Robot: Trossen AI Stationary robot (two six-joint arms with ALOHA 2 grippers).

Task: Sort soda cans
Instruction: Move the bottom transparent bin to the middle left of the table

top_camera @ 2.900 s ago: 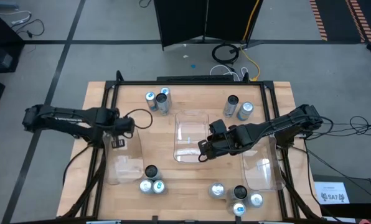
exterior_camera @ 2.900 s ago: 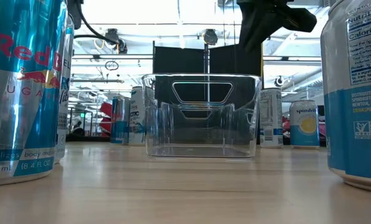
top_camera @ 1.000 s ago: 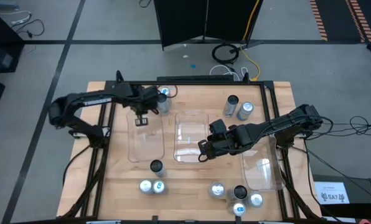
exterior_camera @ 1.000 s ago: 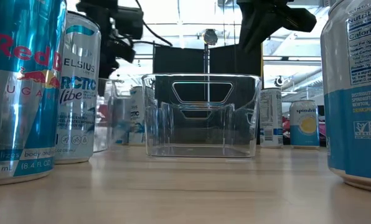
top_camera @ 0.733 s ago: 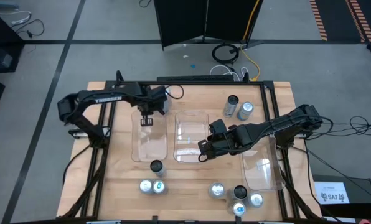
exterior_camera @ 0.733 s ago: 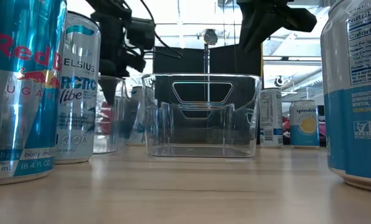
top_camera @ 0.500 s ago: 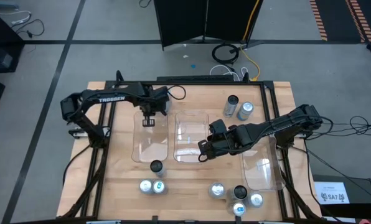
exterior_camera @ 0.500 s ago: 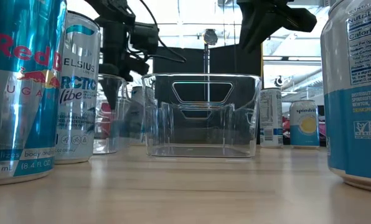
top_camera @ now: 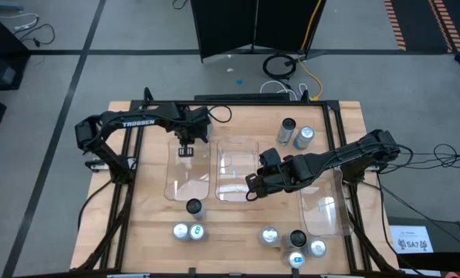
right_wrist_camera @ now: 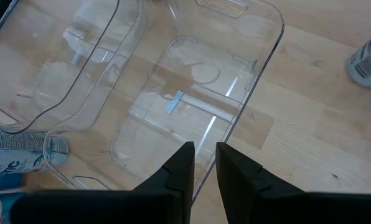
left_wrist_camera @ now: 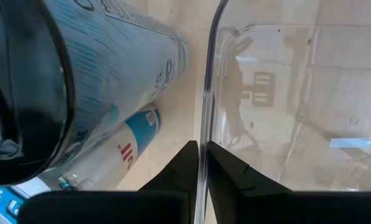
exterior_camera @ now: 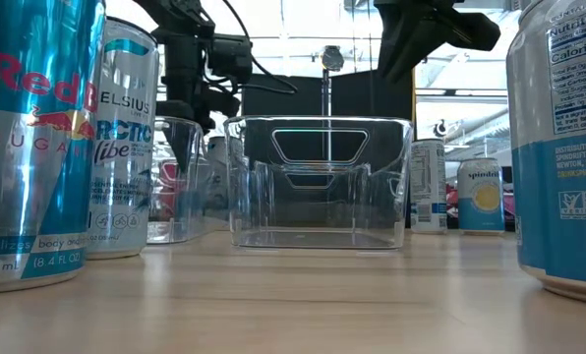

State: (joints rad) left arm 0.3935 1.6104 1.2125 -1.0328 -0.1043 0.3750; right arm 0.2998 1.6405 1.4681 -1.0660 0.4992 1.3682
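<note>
a: high view. what is seen?
b: left gripper [top_camera: 185, 151] is placed at the far rim of the left tray [top_camera: 185, 179], jaws pinched narrow on that rim. right gripper [top_camera: 249, 188] is held well above the near right edge of the middle tray [top_camera: 236, 167], jaws narrow. a third tray [top_camera: 325, 210] lies at the right side of the table [top_camera: 346, 116].
a: cans?
b: soda cans are found in groups on the wood: two at the far right [top_camera: 295, 134], one dark-topped can [top_camera: 193, 206] just near of the left tray, two more [top_camera: 188, 231] at the near left, a cluster [top_camera: 295, 245] at the near right. far-left cans are mostly hidden by the left arm.

a: low view?
b: middle tray is seen in the centre, left tray beside it with the left gripper [exterior_camera: 183, 133] down on its rim. a red bull can [exterior_camera: 32, 138] and a celsius can [exterior_camera: 124, 147] are seen close at left, a spindrift can [exterior_camera: 482, 195] far right.

a: left wrist view?
b: fingers [left_wrist_camera: 188, 162] are closed on the thin clear tray wall [left_wrist_camera: 205, 93]; a can [left_wrist_camera: 120, 62] stands just outside the tray.

a: right wrist view?
b: fingers [right_wrist_camera: 180, 163] are narrow above the middle tray's edge [right_wrist_camera: 235, 121]; one can [right_wrist_camera: 369, 59] is seen on the wood beyond, another [right_wrist_camera: 23, 146] beside the neighbouring tray.
</note>
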